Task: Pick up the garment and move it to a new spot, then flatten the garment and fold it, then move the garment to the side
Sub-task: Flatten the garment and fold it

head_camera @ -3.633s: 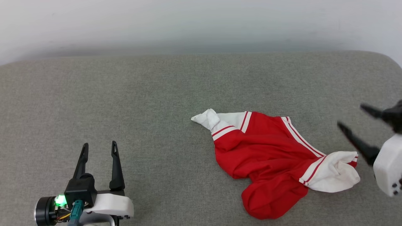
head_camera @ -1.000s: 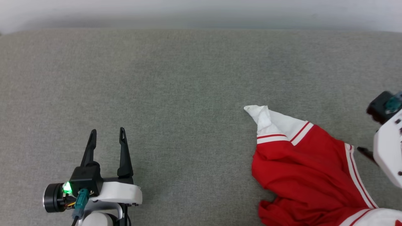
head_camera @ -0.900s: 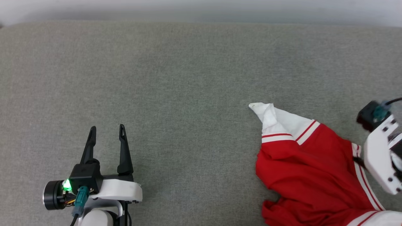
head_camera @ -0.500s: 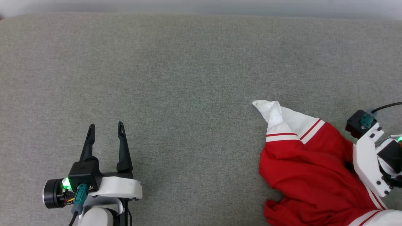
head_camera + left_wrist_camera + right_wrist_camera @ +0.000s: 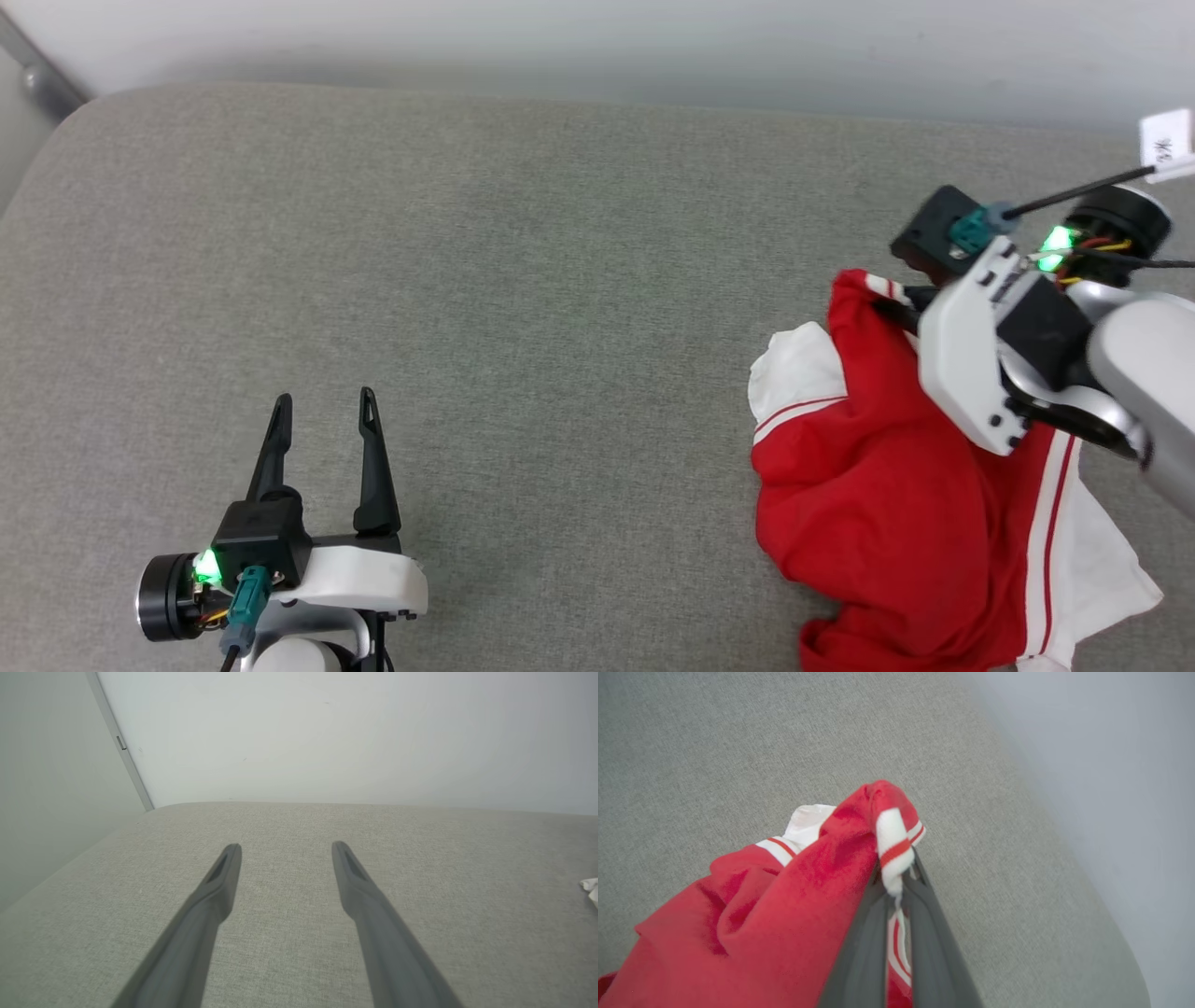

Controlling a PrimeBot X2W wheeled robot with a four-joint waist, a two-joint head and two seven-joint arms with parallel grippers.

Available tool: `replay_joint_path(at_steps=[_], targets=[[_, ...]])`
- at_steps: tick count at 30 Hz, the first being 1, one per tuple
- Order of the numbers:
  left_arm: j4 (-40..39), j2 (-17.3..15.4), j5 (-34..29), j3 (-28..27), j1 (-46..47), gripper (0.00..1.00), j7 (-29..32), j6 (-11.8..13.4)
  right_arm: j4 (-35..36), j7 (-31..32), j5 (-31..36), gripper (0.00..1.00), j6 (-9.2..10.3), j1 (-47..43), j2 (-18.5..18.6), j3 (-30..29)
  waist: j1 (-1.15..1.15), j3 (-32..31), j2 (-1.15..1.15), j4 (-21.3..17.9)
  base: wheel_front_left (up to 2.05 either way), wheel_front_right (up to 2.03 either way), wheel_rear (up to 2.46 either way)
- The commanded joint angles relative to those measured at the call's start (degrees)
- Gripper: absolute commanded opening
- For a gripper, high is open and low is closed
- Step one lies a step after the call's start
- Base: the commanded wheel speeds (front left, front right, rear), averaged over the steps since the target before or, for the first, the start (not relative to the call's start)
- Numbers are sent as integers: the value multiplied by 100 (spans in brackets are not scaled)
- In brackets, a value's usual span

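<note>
We see the right gripper pinched shut on a striped ribbed edge of the garment, holding up a peak of soft red fabric. The rest slumps crumpled on the right end of the cushion, grey coarse weave. The left gripper is over the cushion's left front, long fingers parted, empty.

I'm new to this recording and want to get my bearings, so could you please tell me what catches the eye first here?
The bright red and white garment stands out, heaped at the right of the grey cushion, its striped edge pinched up by the right gripper. The left gripper hovers open at the lower left, holding nothing.
</note>
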State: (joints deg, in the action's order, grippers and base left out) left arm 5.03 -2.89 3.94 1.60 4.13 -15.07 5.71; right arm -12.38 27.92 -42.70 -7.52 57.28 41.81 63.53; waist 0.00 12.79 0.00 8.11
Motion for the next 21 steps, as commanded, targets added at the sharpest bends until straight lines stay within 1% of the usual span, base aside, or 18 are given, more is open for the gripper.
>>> replay_joint_path(at_steps=[1,4,7,10,12,14,16,17,21], targets=[[-23,1,33,8,-16,100,-14,3,-104,-56,-10,0,6,72,-126,74,0,18,0,61,0,0,0],[-45,2,68,52,-3,100,-14,36,-492,-152,-62,0,6,249,-422,311,0,91,0,151,0,0,0],[-39,1,98,105,45,100,-14,42,-983,-30,-167,0,6,241,-577,638,0,169,0,240,0,0,0],[-16,1,139,160,79,100,-14,76,-1438,227,-284,0,6,26,-552,855,0,218,0,316,0,0,0],[-6,2,161,136,48,100,-14,106,-1765,311,-439,0,5,-292,-430,964,0,220,0,315,0,0,0],[27,1,147,97,0,100,-14,95,-1805,182,-521,0,5,-408,-406,987,0,184,0,255,0,0,0],[41,3,97,91,-10,100,-14,63,-1833,-98,-574,0,4,-399,-438,982,0,128,0,179,0,0,0],[46,1,68,89,-3,100,-14,44,-1841,-317,-542,100,4,-353,-440,954,0,97,0,146,0,0,0],[69,-53,-35,38,60,100,-14,-14,-1812,-1187,-373,100,5,-262,-407,823,0,-95,0,-11,0,0,0]])
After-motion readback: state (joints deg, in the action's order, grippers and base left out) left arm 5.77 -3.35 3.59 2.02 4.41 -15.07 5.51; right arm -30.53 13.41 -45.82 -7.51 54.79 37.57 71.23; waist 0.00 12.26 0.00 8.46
